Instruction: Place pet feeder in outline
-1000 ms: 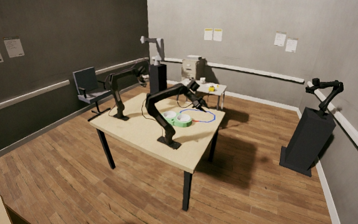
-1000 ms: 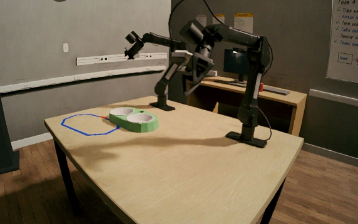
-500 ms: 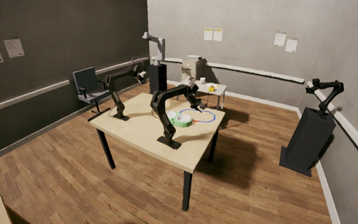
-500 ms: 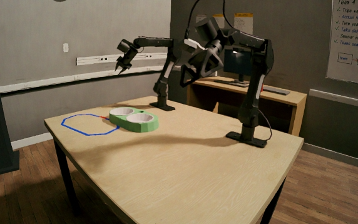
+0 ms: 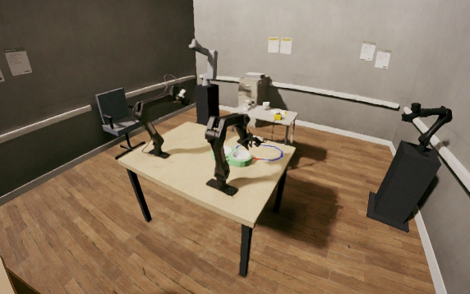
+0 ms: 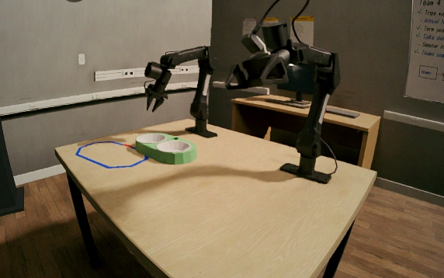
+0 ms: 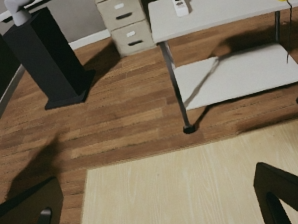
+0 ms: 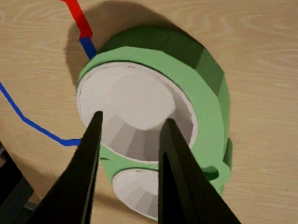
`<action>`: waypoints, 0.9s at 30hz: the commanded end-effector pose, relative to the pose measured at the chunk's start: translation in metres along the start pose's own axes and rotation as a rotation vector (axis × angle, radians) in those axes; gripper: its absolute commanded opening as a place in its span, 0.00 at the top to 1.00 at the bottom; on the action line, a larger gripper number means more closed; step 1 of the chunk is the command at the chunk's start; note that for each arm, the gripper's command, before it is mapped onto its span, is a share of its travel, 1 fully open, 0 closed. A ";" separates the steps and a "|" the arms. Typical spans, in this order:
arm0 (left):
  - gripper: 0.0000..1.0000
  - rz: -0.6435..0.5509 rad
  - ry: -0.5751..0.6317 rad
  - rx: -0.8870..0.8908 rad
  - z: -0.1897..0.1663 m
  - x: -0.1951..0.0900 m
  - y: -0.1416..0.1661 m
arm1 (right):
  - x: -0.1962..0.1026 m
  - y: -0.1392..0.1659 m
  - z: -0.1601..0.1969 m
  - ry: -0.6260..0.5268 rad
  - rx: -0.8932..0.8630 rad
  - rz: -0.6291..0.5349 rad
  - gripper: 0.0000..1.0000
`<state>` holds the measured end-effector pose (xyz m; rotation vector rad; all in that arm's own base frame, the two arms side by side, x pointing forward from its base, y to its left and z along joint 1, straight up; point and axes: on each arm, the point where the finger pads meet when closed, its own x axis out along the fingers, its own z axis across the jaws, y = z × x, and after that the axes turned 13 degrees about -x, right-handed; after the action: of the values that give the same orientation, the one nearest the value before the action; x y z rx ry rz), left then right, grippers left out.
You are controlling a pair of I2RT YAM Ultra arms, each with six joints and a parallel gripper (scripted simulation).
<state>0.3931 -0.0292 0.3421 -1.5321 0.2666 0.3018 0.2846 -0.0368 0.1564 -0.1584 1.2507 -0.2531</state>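
The green pet feeder (image 6: 167, 147) lies on the table with two pale bowls (image 6: 151, 138) (image 6: 173, 146) sitting in its wells. One end of it overlaps the edge of the blue taped outline (image 6: 109, 154) by the red notch (image 6: 129, 146); most of it lies outside. My right gripper (image 6: 154, 105) hangs above the feeder, its fingers apart and empty. In the right wrist view the fingers frame a bowl of the feeder (image 8: 160, 129), with the red notch (image 8: 75, 11) beyond. My left gripper (image 6: 233, 79) is open and empty, raised high, away from the feeder; its fingers show over the table's edge.
The arm bases (image 6: 306, 171) (image 6: 199, 132) stand on the table. Beyond the table's far edge stand a small white side table (image 7: 220, 3) with a mug and a grey filing cabinet (image 7: 120, 10). A dark pedestal (image 5: 404, 181) stands at the right wall.
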 end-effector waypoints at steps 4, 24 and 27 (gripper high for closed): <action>0.00 -0.265 0.060 -0.165 0.011 -0.022 -0.052 | 0.010 0.083 -0.032 0.134 -0.167 0.191 0.70; 0.00 -0.461 0.072 -0.255 0.036 -0.059 -0.087 | 0.016 0.157 -0.095 0.309 -0.435 0.284 0.70; 0.00 -0.406 0.066 -0.255 0.035 -0.036 -0.074 | -0.007 0.160 -0.063 0.180 -0.396 0.329 0.70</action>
<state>0.3808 0.0016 0.4109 -1.7994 -0.0117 -0.0103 0.2250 0.1166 0.0810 -0.2882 1.5589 0.2742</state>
